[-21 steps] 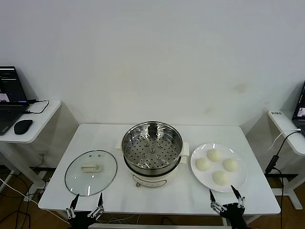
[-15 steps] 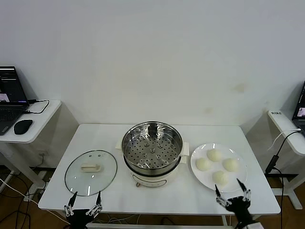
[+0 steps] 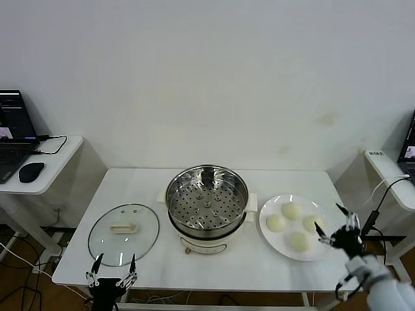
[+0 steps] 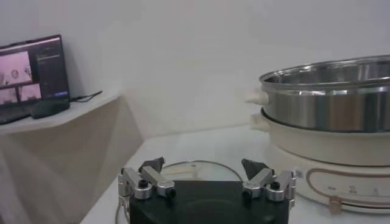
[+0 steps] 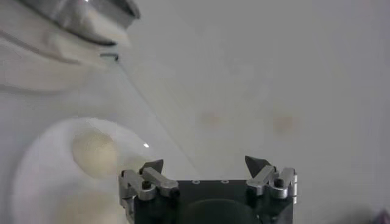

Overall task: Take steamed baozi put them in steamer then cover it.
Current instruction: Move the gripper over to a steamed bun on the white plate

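From the head, the right gripper (image 3: 336, 224) hangs spread and empty beside the baozi (image 3: 292, 210) on the plate (image 3: 271, 241), steamer (image 3: 206, 199) bare: the first pick, needing a descent onto one bun. At the left wrist, the left gripper (image 4: 205, 170) waits spread near the cover (image 3: 123, 234); the right wrist view looks across the plated buns

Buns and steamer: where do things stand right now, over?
Right gripper open, over plate's right edge. Left gripper open, parked near lid. Four buns on plate; steamer empty, uncovered. Nothing in the way.
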